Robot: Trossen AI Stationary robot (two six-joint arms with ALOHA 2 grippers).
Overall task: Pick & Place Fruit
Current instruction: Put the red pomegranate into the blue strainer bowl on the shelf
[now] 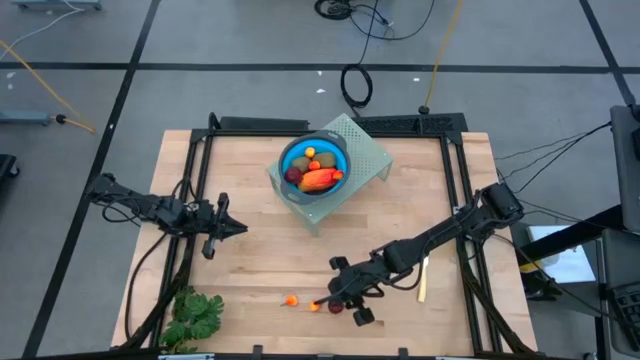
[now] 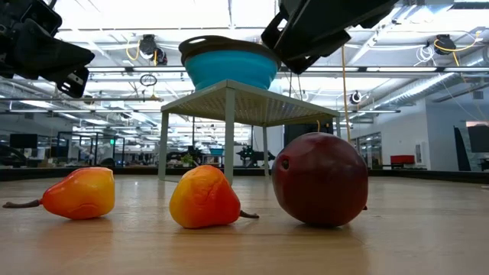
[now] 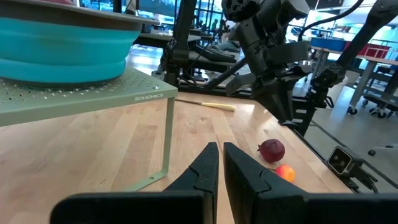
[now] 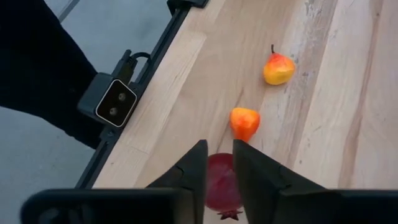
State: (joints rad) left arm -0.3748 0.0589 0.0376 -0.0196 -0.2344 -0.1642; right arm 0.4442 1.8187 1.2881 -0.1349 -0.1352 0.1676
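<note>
Your bowl (image 1: 314, 165) already holds most of the fruit. Three pieces remain on the tabletop (image 1: 260, 250): a red ball (image 4: 222, 180) just below your right hand (image 4: 217, 163), whose fingers stand narrowly apart, holding nothing, and two pears (image 4: 245, 122) just beyond it. Your left hand (image 3: 219, 163) waits closed.

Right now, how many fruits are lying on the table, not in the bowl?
3: two little orange pears side by side near the table's front edge, and a dark red ball beside them, under the right gripper. None look hidden.
</note>
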